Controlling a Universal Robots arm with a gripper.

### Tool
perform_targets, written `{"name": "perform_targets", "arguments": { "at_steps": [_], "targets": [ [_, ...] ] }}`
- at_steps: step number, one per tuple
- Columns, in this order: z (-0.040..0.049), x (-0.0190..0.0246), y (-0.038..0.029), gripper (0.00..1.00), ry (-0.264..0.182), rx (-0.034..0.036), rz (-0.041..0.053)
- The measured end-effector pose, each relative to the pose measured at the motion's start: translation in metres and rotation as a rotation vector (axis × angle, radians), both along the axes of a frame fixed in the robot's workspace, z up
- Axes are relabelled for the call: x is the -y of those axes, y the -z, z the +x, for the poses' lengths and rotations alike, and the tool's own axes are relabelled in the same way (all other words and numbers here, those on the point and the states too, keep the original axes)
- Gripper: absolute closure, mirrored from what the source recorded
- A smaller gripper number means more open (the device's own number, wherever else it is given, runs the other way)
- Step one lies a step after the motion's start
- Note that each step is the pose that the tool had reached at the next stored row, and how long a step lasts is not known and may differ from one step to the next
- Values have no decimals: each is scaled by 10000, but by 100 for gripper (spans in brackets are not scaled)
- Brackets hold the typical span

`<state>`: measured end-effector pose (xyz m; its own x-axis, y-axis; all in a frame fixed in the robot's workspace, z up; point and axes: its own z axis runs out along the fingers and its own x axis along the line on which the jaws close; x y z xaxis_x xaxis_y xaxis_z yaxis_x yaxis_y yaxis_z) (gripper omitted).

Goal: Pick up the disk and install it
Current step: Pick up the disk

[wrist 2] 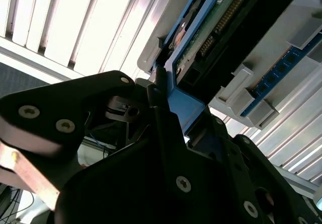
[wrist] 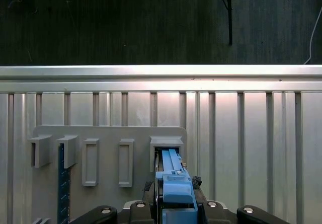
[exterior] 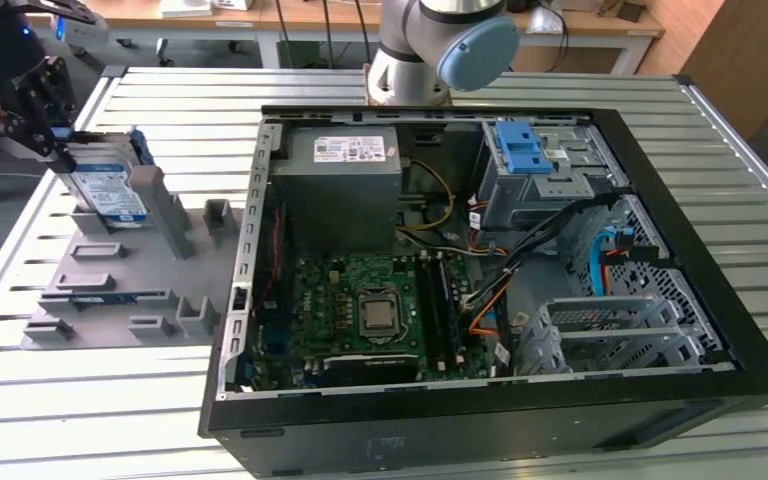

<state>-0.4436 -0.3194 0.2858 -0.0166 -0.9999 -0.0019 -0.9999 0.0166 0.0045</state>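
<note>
The disk [exterior: 107, 195], silver with a white-and-blue label and a blue carrier, stands upright on edge in a slot at the far end of the grey fixture block [exterior: 131, 290], at the exterior view's left. My gripper [exterior: 53, 140] is at the disk's top edge, its black fingers shut on the blue carrier. In the first wrist view the carrier's blue edge [wrist: 173, 183] sits between the two fingers [wrist: 148, 186] above the fixture slot [wrist: 166, 143]. The second wrist view shows the disk's green circuit side [wrist 2: 221, 27] and a finger [wrist 2: 160, 95] pressed against the carrier.
An open computer case [exterior: 704, 240] lies in the middle of the slatted metal table [exterior: 171, 100], showing its mainboard, cables and a metal drive cage with a blue latch [exterior: 528, 155]. The arm's base [exterior: 431, 45] stands behind the case. A blue memory stick sits in another fixture slot [wrist: 62, 183].
</note>
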Motion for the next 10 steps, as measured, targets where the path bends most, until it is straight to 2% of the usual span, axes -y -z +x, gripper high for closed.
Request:
{"name": "perform_targets", "arguments": {
  "at_steps": [7, 10],
  "targets": [
    [0, 0, -50, 63, 0, 2, 0],
    [0, 1, -52, 63, -1, 5, -9]
  ]
}}
